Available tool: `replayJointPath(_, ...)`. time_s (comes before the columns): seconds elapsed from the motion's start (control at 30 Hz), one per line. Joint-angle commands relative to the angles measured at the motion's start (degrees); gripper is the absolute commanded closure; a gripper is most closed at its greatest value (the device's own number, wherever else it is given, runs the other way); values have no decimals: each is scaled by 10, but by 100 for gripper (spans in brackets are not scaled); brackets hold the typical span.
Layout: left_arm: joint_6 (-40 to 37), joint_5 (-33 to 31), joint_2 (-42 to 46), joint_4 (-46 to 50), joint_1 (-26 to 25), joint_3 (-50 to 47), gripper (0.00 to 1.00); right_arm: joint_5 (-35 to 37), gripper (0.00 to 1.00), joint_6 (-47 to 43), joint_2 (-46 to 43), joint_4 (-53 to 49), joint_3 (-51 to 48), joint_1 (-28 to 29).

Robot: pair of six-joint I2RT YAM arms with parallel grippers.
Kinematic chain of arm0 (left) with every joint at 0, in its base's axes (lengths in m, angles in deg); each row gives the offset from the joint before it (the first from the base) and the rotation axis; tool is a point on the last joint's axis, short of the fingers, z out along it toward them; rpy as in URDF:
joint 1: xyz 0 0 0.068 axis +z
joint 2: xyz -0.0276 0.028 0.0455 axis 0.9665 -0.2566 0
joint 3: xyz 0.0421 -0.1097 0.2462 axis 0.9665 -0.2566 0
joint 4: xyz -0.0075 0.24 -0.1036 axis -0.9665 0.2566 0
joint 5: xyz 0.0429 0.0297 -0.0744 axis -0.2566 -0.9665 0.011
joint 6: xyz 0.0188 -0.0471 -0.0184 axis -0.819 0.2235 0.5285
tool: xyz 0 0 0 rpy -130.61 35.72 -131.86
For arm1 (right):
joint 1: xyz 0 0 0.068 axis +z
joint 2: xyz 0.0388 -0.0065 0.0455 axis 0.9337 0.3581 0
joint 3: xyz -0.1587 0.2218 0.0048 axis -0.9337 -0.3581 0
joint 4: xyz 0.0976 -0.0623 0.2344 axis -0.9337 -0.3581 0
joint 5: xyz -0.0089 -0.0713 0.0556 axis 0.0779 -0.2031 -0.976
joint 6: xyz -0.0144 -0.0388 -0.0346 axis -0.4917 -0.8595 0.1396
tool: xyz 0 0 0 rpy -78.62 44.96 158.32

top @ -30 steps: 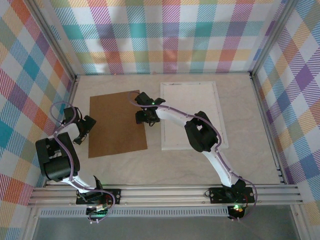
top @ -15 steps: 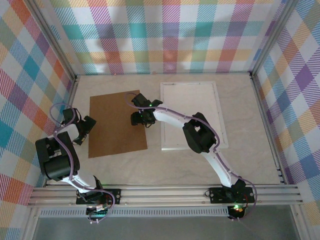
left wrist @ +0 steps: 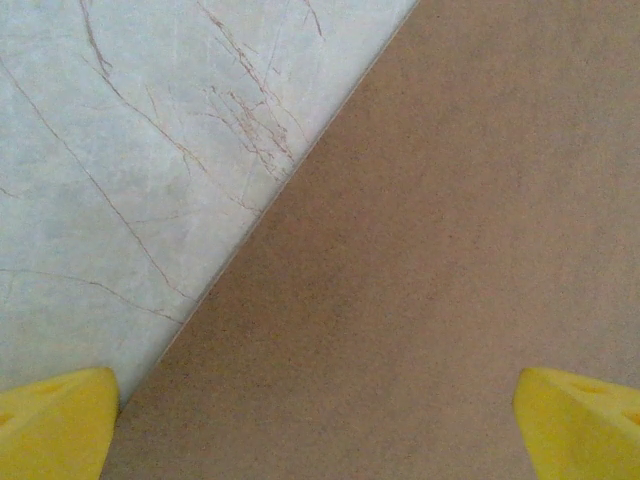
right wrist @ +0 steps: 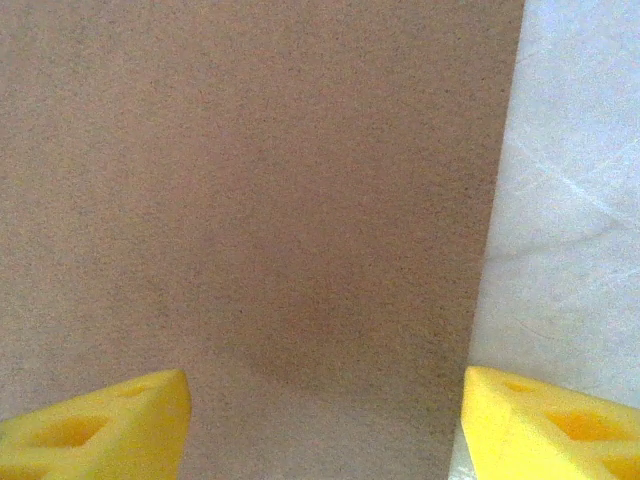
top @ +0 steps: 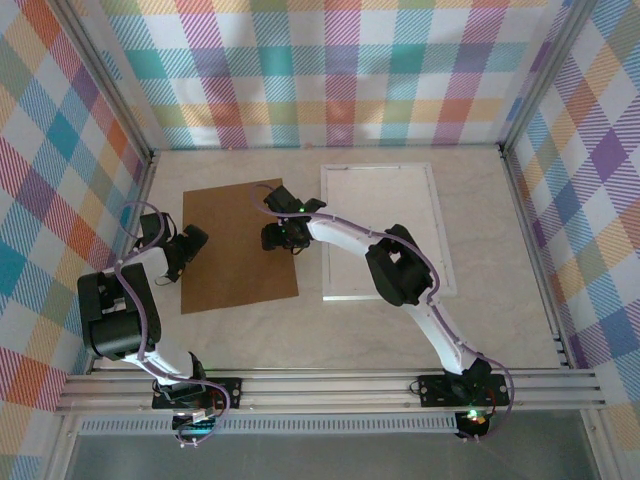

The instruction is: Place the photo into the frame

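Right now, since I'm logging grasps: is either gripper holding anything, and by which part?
Nothing is held. The left gripper stands open astride the board's left edge, the right gripper open astride its right edge.

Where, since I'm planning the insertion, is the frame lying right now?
In the top view the frame lies flat right of centre, toward the far wall, beside the brown board with a strip of bare table between them.
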Motion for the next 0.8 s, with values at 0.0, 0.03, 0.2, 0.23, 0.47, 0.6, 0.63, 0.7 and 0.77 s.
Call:
replayJointPath(0.0,25,117,-24,-17,-33,-11,0,-75,29,12,15,49,0,18)
replayJointPath(0.03,25,118,-25,-18,-34,-11,0,-78,29,13,11,52,-4,18)
replayJointPath(0.2,28,119,-29,-15,-35,-7,0,-88,29,11,-24,76,-19,19)
replayJointPath(0.23,28,121,-31,-16,-35,-7,0,-88,28,8,-30,73,-15,18)
replayJointPath(0.47,33,139,-40,-22,-51,-5,0,-95,28,6,-70,68,-15,13)
replayJointPath(0.6,38,147,-44,-23,-72,-3,0,-90,27,12,-98,83,-44,8)
replayJointPath(0.63,42,150,-45,-25,-79,-3,0,-89,27,13,-106,90,-54,6)
replayJointPath(0.7,45,155,-44,-25,-92,-3,0,-89,27,15,-119,98,-68,3)
replayJointPath(0.77,49,156,-43,-26,-107,-3,0,-88,27,16,-128,102,-78,2)
